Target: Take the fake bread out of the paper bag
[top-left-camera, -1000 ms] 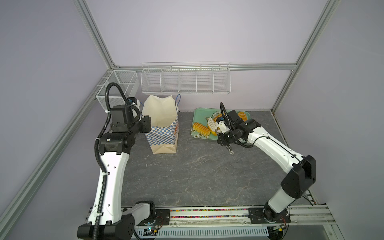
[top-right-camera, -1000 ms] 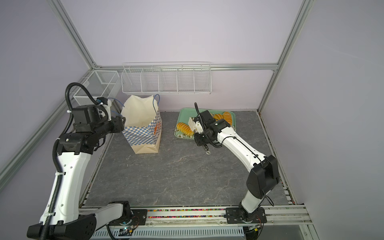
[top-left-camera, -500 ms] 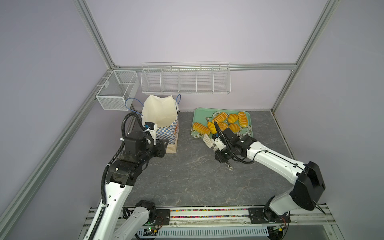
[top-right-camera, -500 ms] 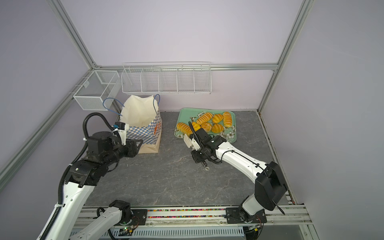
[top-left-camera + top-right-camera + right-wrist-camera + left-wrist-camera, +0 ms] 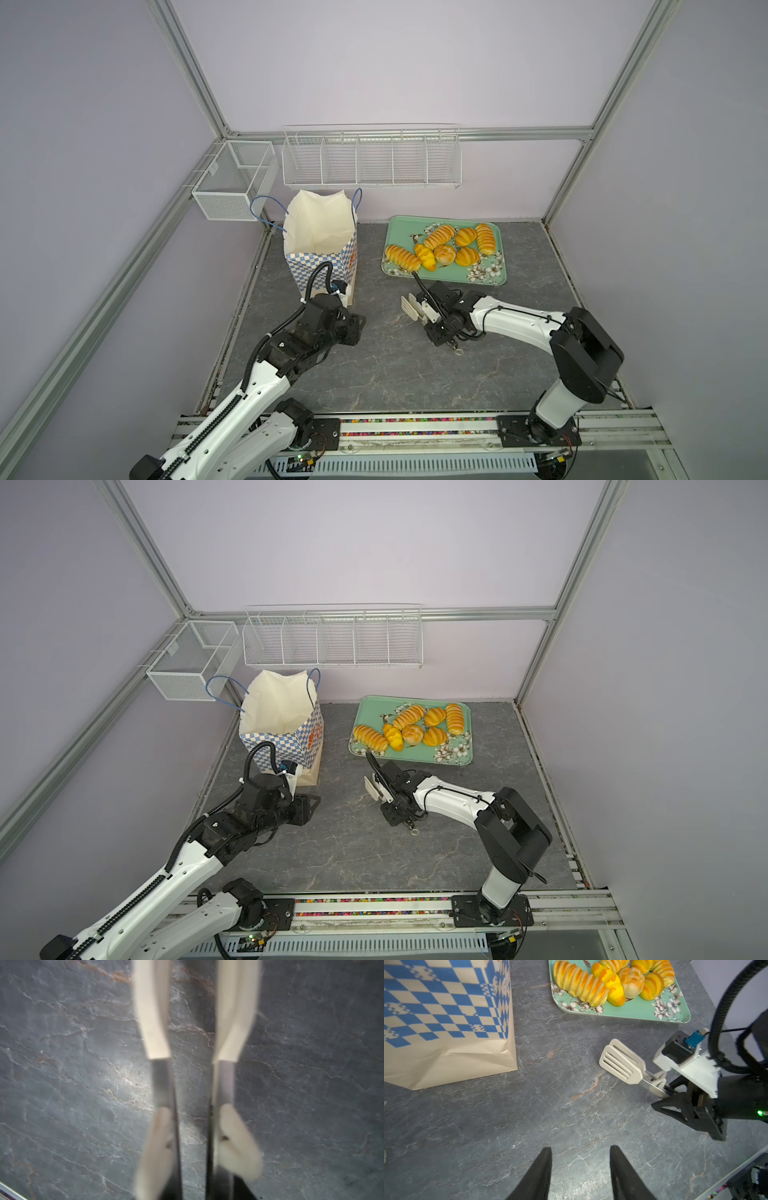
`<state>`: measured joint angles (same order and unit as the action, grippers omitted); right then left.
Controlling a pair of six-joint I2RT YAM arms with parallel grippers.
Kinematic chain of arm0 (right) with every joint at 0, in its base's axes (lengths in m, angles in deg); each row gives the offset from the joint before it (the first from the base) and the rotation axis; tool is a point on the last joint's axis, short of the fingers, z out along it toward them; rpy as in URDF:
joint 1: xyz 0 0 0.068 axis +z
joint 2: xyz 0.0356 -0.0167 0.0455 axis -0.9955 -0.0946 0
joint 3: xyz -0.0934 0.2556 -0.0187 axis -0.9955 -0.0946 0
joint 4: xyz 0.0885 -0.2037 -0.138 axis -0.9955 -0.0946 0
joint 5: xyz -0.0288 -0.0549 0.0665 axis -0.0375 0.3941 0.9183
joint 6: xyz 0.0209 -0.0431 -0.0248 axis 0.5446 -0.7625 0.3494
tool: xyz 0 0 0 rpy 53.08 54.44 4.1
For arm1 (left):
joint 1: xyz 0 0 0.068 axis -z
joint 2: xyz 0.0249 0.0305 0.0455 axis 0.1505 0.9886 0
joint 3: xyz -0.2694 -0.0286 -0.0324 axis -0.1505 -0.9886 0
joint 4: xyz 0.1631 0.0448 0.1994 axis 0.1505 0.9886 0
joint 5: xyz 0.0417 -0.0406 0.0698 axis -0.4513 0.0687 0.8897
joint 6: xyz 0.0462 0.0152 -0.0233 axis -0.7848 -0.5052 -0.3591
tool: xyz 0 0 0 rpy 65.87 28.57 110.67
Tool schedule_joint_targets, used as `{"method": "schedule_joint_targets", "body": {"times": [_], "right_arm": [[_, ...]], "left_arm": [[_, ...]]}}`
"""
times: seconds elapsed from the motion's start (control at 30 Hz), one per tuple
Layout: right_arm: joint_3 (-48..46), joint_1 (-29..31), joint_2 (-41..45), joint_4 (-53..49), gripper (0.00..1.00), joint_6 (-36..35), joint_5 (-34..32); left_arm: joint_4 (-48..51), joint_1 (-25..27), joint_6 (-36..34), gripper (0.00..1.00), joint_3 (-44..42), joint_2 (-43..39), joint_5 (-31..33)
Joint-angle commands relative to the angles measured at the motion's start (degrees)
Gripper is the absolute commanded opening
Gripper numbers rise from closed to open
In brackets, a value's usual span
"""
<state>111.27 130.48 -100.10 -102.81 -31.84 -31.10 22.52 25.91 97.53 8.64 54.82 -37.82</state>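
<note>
The grey stone-look table (image 5: 415,374) fills the lower middle of both top views. The paper bag (image 5: 319,224) stands upright on it, left of centre near the back wall, with its mouth open. What shows of its cream inside is bare, though its bottom is hidden.

The green flowered tray (image 5: 457,275) lies right of centre, well apart from the bag. All seven pieces of fake bread (image 5: 444,254) sit on it in a close cluster, several touching.

The left gripper (image 5: 580,1153) hovers well above bare table just in front of the bag's base, its two black tips spread with nothing between them. The right gripper (image 5: 193,1122) sits low in the middle of the top views, just in front of the tray. It is clamped around the handles of the tongs (image 5: 620,1061), whose cream slotted blades stand a little apart and carry no bread.

Judging by this, the unloading looks finished or very nearly so, and neither gripper is at the bag. The next move likely calls for a look into the bag for any leftover piece; otherwise the tongs can be laid flat on open table, clear of tray and bag
</note>
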Motion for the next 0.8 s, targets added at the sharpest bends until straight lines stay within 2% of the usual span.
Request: {"method": "schedule_joint_targets", "body": {"times": [0.0,0.2,0.53,0.77], "right_arm": [[-1.0,0.2,1.2,2.1,0.44,-1.9,-1.6],[-2.2,0.2,2.4,1.0,0.52,-1.9,-1.5],[-3.1,0.3,4.3,0.7,0.56,-2.2,-2.2],[-3.2,0.2,4.8,0.5,0.65,-2.6,-1.9]], "left_arm": [[-1.7,0.3,1.8,0.48,-1.9,-0.4,4.0],[-1.4,0.2,2.0,0.52,-3.9,-4.2,8.9],[3.1,0.2,0.3,0.56,-3.2,-11.2,16.3],[6.1,0.2,-0.6,0.59,-2.3,-13.5,19.5]]}}
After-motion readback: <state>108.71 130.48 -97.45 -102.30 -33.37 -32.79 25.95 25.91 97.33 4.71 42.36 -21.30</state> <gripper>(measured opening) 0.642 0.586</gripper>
